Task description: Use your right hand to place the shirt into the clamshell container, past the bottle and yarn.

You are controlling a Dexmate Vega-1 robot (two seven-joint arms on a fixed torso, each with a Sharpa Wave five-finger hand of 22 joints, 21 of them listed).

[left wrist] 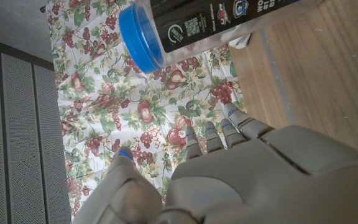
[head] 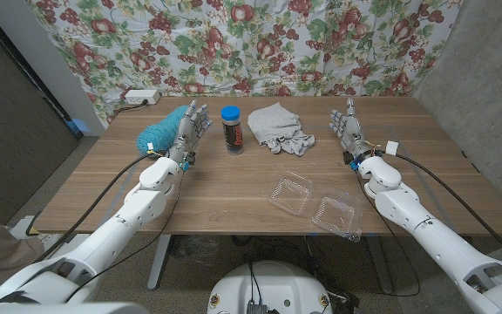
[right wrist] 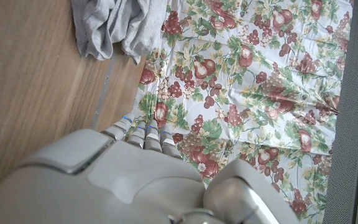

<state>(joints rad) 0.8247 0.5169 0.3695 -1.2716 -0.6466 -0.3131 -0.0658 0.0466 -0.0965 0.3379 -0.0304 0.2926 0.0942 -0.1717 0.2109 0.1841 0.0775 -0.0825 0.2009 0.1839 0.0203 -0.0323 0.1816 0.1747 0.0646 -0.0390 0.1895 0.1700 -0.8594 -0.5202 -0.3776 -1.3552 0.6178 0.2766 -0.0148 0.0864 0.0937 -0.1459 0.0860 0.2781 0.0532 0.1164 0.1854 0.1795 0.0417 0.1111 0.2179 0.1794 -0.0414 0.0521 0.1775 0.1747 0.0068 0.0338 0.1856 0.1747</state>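
bottle label with QR code, wording unreadable

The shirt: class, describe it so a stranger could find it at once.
On the wooden table, look along the far edge near the floral backdrop. Right of the blue-capped bottle lies the shirt, a crumpled grey cloth heap. It is the only soft grey item there.
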